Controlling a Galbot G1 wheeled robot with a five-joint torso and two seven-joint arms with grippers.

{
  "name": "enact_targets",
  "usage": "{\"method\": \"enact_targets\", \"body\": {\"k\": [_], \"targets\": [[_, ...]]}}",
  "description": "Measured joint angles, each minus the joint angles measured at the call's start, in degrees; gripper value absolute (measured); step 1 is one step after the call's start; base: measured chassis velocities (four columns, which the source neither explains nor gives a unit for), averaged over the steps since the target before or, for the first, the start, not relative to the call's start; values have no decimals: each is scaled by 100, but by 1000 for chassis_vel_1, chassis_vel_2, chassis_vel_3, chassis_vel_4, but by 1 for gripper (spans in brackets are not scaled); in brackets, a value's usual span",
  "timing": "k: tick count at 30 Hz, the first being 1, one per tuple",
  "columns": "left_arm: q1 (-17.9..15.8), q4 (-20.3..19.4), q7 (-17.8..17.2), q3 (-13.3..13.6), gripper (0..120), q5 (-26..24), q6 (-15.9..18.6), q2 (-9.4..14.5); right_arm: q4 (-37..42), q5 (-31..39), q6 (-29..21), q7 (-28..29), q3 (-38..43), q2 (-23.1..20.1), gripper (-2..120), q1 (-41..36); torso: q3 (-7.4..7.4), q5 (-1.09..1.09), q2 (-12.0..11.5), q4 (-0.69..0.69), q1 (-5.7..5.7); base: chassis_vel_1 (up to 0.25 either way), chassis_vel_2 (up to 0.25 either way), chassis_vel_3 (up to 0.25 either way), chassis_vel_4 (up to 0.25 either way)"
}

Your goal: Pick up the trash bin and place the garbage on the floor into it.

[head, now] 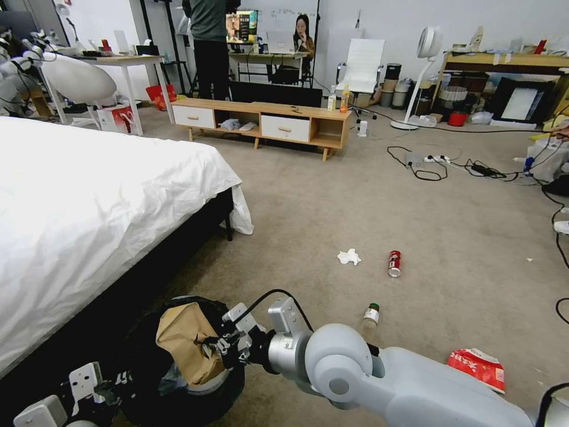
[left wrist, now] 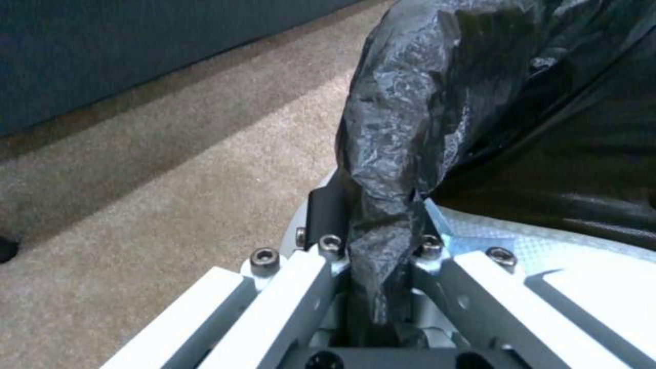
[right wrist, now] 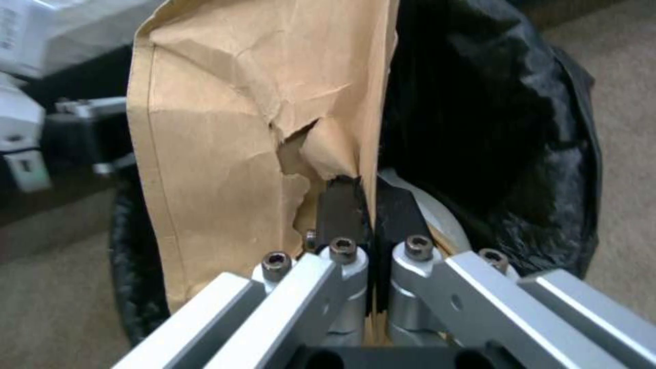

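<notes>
Right claw (right wrist: 372, 205) clamped on brown paper piece (right wrist: 225, 128) over trash bin (head: 178, 379), left claw (left wrist: 372, 225) pinching only bag liner (left wrist: 437, 102): could slip, snag, tip.

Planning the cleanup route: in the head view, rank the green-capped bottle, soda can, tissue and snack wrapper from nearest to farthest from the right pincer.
1. Bottle: on the carpet just past the right pincer, which holds brown paper over the bin.
2. Tissue and can: farther out, side by side, too close to call.
3. Wrapper: far right.
</notes>
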Motion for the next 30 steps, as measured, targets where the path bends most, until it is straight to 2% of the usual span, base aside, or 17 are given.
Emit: {"method": "enact_targets", "body": {"k": [9,18,27,28,29,30], "targets": [[-7,39,17,69,2,74,0,-39,-282,-132,0,4,-35,30,0,-73,0,0,0,0,0,0,0,0,0],[3,63,30,74,2,87,0,-46,-724,-248,4,17,-107,266,0,-72,0,-1,0,1,0,0,0,0,0],[-3,83,36,74,2,88,0,-42,-748,-260,4,51,-128,354,0,-60,0,-1,0,0,0,0,0,0,0],[-5,86,37,74,2,88,0,-41,-742,-257,4,51,-126,358,1,-56,0,0,0,0,0,0,0,0,0],[-14,99,39,75,2,88,0,-40,-715,-249,-4,52,-110,367,8,-45,0,0,0,0,0,0,0,0,0],[-14,99,39,75,2,88,0,-40,-715,-249,-4,52,-110,367,8,-45,0,0,0,0,0,0,0,0,0]]}}
